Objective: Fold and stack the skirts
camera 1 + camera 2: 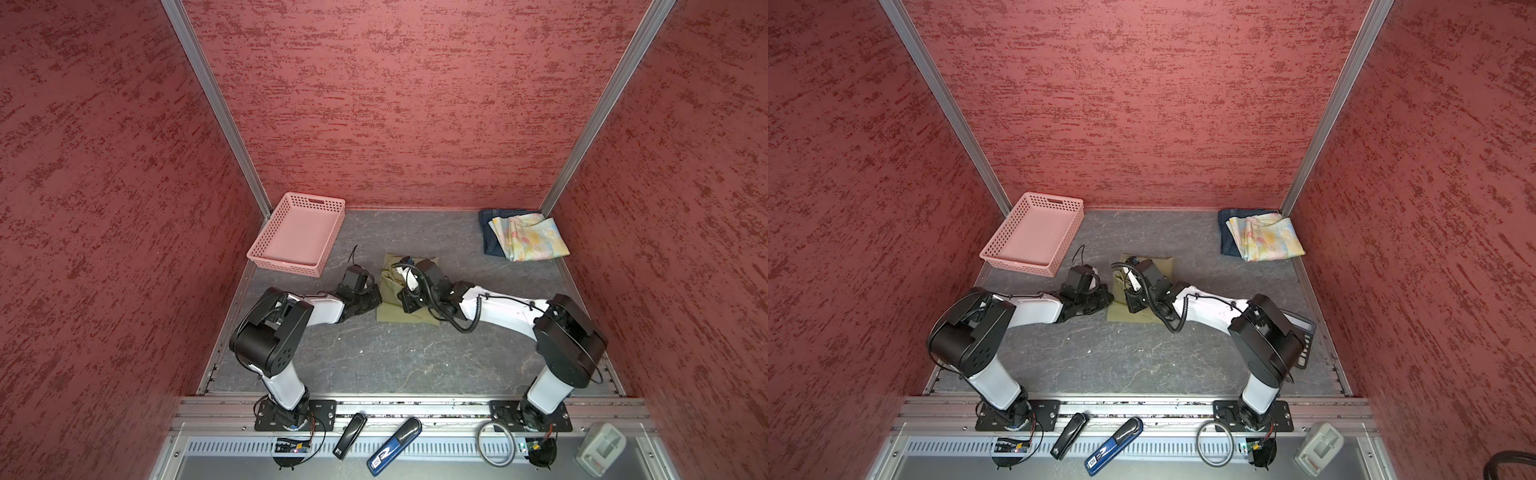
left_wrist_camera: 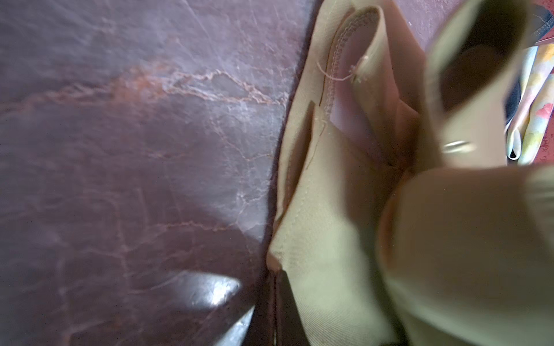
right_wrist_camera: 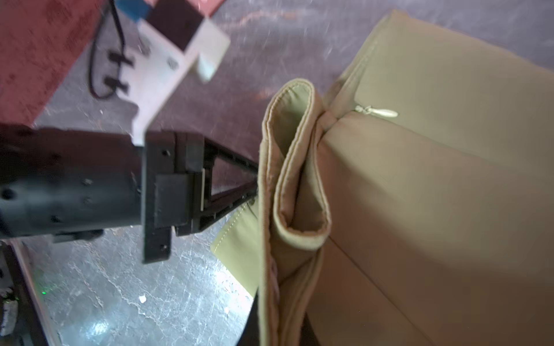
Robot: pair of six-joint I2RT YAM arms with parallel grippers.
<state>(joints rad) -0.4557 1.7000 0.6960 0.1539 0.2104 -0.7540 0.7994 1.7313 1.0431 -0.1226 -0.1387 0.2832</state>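
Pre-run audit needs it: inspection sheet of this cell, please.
Surface: grey marbled mat.
Job's things: olive skirt mid-mat, partly folded; pastel skirt folded atop denim skirt, far right corner.
Clutter: empty pink basket far left; black stapler, blue tool, grey device on front rail; dark keypad by right arm.
Grippers: left gripper shut on olive skirt's edge; right gripper shut on its raised fold.
Cables: coiled black cable off right arm; grey cable ring on rail.
Surroundings: red walls, aluminium posts.
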